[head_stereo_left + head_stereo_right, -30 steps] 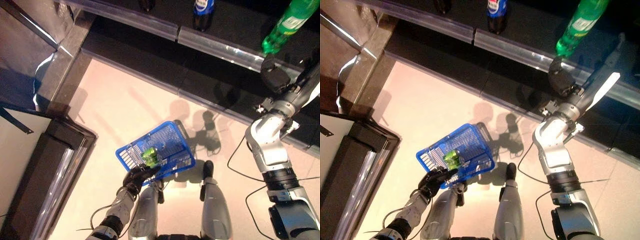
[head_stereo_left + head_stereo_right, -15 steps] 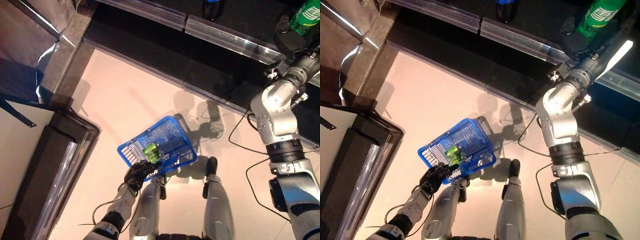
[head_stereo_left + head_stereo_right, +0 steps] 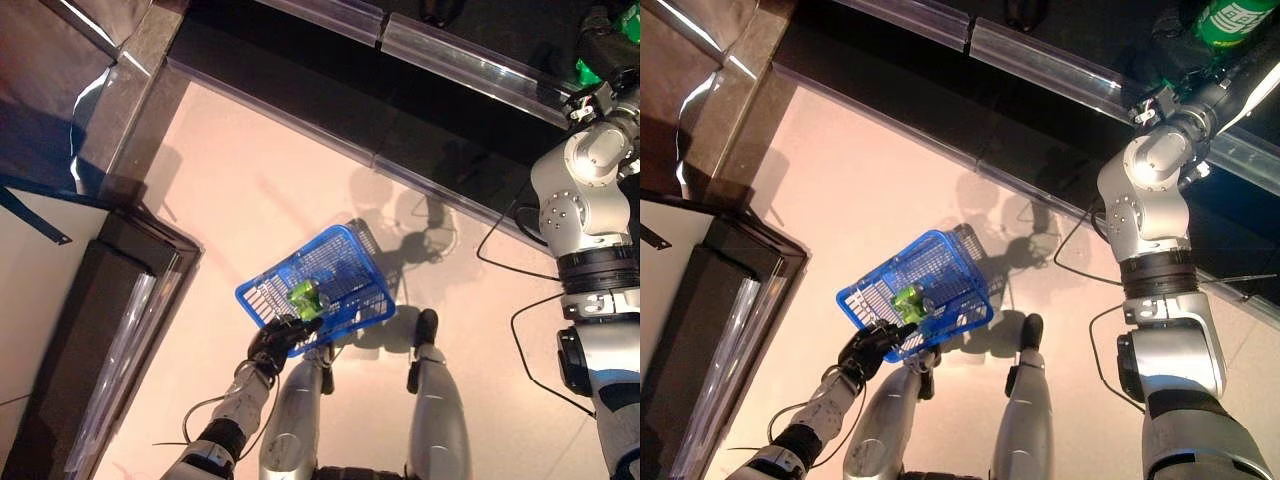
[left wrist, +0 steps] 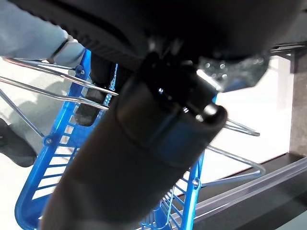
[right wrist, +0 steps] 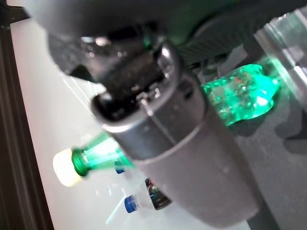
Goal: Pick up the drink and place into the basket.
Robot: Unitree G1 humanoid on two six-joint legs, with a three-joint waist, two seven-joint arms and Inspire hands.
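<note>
A green drink bottle [image 3: 1230,18] stands on the dark shelf at the far right. My right hand [image 3: 1170,42] is open round it; in the right wrist view my thumb [image 5: 182,158] crosses the bottle [image 5: 240,93], whose white cap [image 5: 66,166] pokes out on the other side. A blue basket [image 3: 345,275] hangs low in front of me with a small green can [image 3: 305,295] inside. My left hand [image 3: 275,340] is shut on the basket's wire handle [image 4: 57,96] at its near edge.
A clear rail [image 3: 460,60] runs along the shelf's front edge above a dark ledge. A dark cabinet [image 3: 90,330] stands at the left. More bottles [image 5: 144,196] show past my right hand. Pale floor lies between the shelf and the basket.
The camera has tipped, so the shelf sits higher in the picture. My right hand has gone from below the green bottle to around it. The basket and left hand have stayed put.
</note>
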